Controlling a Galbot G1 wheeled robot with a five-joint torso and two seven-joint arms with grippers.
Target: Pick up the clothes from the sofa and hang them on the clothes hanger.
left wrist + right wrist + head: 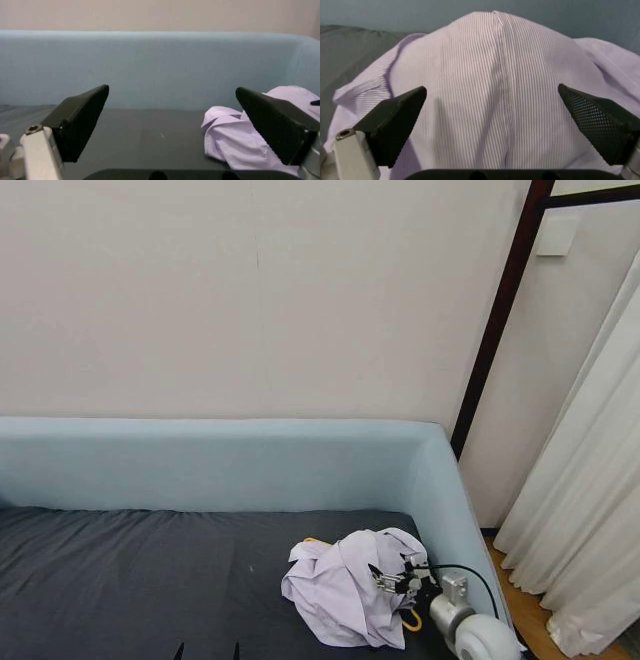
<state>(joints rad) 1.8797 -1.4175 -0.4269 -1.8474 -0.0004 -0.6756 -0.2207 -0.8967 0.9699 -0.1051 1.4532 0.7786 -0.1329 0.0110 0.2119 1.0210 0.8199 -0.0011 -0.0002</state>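
Note:
A crumpled lavender striped shirt (pixel 335 585) lies on the dark grey sofa seat (pixel 150 580), near the right armrest. Bits of a yellow hanger (pixel 411 620) stick out from under it. My right gripper (pixel 387 580) is at the shirt's right side, right up against the cloth. In the right wrist view this gripper (pixel 491 90) stands open, with the shirt (pixel 495 93) bulging just beyond its fingers. My left gripper (pixel 208 650) hovers high over the seat to the shirt's left. It is open (pixel 172 89) and empty, with the shirt (pixel 235 135) off to one side.
The sofa has a light blue backrest (pixel 200 465) and right armrest (pixel 450 510). Beyond the armrest are a dark door frame (pixel 495 320), a white curtain (pixel 590 520) and a strip of wooden floor (pixel 520 600). The seat to the left is bare.

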